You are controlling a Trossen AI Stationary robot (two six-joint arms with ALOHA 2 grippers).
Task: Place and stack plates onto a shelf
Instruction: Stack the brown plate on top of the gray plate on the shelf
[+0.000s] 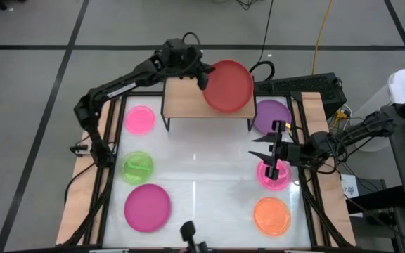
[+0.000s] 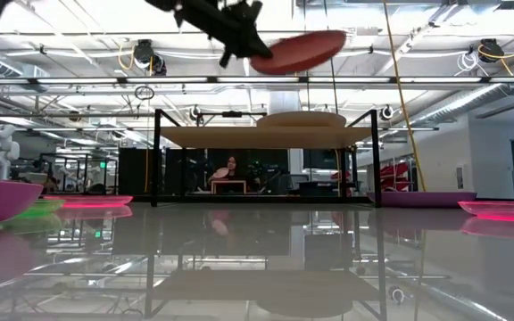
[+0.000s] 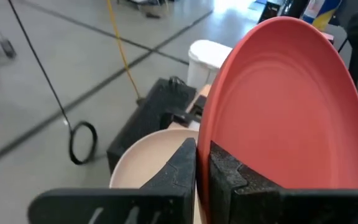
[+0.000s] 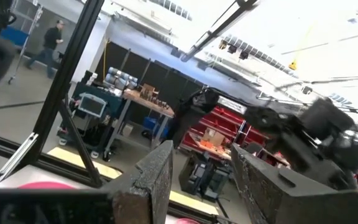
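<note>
My left gripper (image 1: pixel 202 76) is over the light-wood shelf (image 1: pixel 181 104) at the table's far edge, shut on the red plate (image 1: pixel 229 86). In the low view the red plate (image 2: pixel 297 52) hangs tilted above the beige plate (image 2: pixel 302 119), which lies flat on the shelf board (image 2: pixel 239 136). The left wrist view shows the beige plate (image 3: pixel 145 162) below the fingers. My right gripper (image 1: pixel 255 147) is open and holds nothing. It hovers at the table's right side, just left of a small pink plate (image 1: pixel 273 176). My left gripper pinches the red plate's rim (image 3: pixel 211 158) on its left side between the two fingers (image 3: pixel 182 168). It comes from the table's left, slanting down. The plate is lifted clear above the shelf, tilted, and reaches out to the right over the beige plate.
On the white tabletop lie two small pink plates (image 1: pixel 140 119), a green one (image 1: pixel 138 167), a large magenta one (image 1: pixel 147 206), an orange one (image 1: pixel 271 215) and a purple one (image 1: pixel 271 116) right of the shelf. The shelf's left half shows bare wood. A person walks in the room behind (image 4: pixel 50 37).
</note>
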